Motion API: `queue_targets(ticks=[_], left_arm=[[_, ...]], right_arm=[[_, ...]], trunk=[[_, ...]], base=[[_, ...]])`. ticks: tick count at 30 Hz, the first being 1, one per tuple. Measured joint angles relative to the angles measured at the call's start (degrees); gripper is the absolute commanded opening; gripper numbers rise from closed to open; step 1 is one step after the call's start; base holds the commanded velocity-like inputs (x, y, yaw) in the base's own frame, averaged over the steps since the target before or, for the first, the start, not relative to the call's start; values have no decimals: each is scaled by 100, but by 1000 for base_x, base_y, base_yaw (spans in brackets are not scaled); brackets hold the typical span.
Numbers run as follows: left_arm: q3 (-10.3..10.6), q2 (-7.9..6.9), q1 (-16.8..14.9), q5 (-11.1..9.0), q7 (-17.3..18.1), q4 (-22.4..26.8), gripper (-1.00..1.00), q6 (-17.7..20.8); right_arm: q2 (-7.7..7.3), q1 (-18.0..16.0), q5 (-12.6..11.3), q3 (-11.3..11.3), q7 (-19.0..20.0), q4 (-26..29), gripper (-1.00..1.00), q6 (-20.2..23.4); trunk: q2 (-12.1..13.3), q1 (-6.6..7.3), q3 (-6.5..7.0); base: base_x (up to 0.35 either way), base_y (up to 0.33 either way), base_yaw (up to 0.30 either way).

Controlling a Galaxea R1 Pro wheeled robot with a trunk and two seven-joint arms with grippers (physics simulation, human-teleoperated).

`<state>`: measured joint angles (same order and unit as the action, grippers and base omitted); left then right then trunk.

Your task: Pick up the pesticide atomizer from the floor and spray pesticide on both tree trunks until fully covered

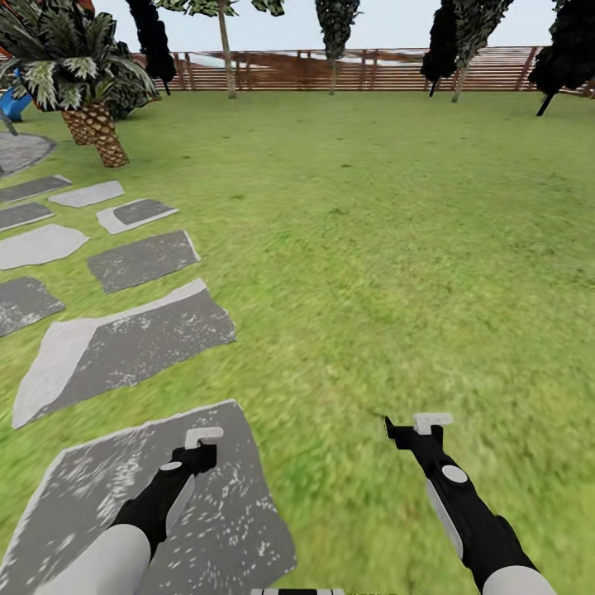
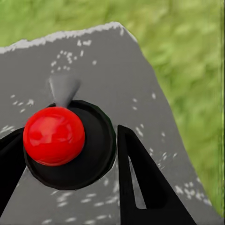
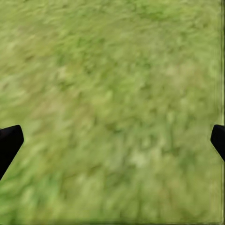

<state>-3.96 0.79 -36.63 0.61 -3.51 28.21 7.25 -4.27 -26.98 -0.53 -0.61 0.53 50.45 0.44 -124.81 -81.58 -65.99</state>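
In the left wrist view the pesticide atomizer point(image 2: 70, 161), a round black body with a glossy red knob point(image 2: 54, 136) on top, sits between my left gripper's point(image 2: 70, 133) black fingers point(image 2: 140, 183), which press on both its sides above a grey stone slab point(image 2: 117, 70). The head view has my left gripper point(image 1: 202, 440) low over that slab point(image 1: 99, 496), with the atomizer hidden under the hand. My right gripper point(image 1: 421, 426) point(image 3: 112, 136) hangs open over bare grass. Two pale-trunked trees point(image 1: 225, 54) point(image 1: 457, 87) stand far off by the fence.
Grey stepping stones point(image 1: 124, 343) run along the left of the lawn point(image 1: 372, 248). A palm-like plant point(image 1: 91, 91) stands at the far left. A brown slat fence point(image 1: 372, 70) closes the back, with dark black trees point(image 1: 153, 37) point(image 1: 570, 49) beside it.
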Motion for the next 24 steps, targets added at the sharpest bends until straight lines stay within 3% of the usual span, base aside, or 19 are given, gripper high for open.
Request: queue_targets(ticks=[11, 24], left_arm=[[-8, 0, 4, 0, 0, 0, -100, 2], [0, 0, 5, 0, 17, 8, -100, -5]], right_arm=[[-1, 0, 0, 0, 0, 6, 100, 0], [-3, 0, 0, -2, 0, 3, 100, 0]], trunk=[[441, 242, 197], [443, 242, 228]], base=[[0, 0, -300], [0, 0, -300]])
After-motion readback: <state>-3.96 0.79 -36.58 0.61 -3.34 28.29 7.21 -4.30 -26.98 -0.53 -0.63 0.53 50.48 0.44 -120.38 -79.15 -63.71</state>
